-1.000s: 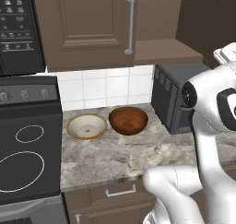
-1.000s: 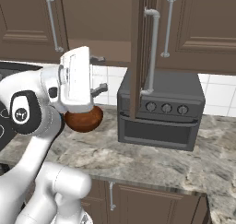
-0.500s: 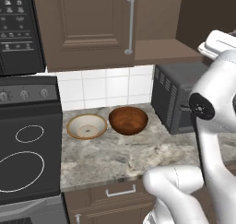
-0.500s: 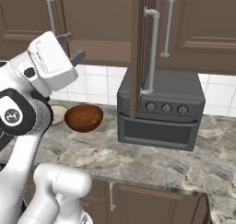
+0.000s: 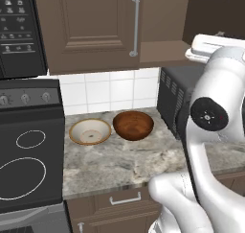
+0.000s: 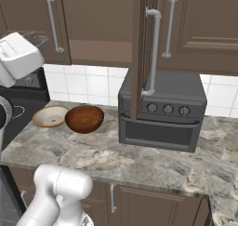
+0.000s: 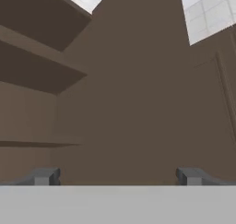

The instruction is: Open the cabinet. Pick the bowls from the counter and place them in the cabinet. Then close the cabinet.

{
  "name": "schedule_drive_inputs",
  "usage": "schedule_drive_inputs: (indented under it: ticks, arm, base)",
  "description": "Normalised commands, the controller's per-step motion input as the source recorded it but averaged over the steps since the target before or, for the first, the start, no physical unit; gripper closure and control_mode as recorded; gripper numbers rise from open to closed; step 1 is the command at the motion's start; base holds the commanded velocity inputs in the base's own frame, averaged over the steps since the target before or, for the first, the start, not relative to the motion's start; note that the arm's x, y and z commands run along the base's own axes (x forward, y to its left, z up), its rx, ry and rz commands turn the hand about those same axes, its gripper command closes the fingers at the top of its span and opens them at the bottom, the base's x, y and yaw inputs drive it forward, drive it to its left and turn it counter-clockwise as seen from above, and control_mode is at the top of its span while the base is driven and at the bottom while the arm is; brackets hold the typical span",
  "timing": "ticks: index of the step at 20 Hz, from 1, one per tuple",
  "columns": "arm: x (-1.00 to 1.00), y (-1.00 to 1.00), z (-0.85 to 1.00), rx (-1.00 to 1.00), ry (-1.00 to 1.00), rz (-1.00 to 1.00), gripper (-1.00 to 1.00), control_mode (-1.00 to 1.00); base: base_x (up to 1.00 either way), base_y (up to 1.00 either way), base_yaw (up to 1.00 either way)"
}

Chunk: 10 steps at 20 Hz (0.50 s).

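Note:
The cabinet hangs above the counter. Its left door is shut. Its right door is swung out and stands edge-on, baring a shelf. Two bowls sit side by side on the counter: a reddish-brown one and, to its left, a tan one with a cream inside. My gripper is open and holds nothing. It is raised well above the bowls, facing the brown shelves of the cabinet. Its dark fingers point at the opening.
A black toaster oven stands on the counter right of the bowls, under the open door. A black stovetop lies to the left, with a dark microwave panel above it. Another shut wall cabinet is at the right.
The hand has risen a little and swung left in the right base view. Bowls and doors have not moved. The jaws stay open.

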Motion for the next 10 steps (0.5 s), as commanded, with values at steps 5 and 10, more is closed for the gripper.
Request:
schedule_drive_inputs:
  ticks: [5, 10]
  arm:
    - [0.13, 0.65, -0.08, 0.01, 0.01, 0.06, -1.0, -1.0]
    - [0.41, 0.19, -0.35, 0.11, 0.0, 0.07, -1.0, -1.0]
  base:
    - [0.0, 0.0, 0.0]
    - [0.0, 0.0, 0.0]
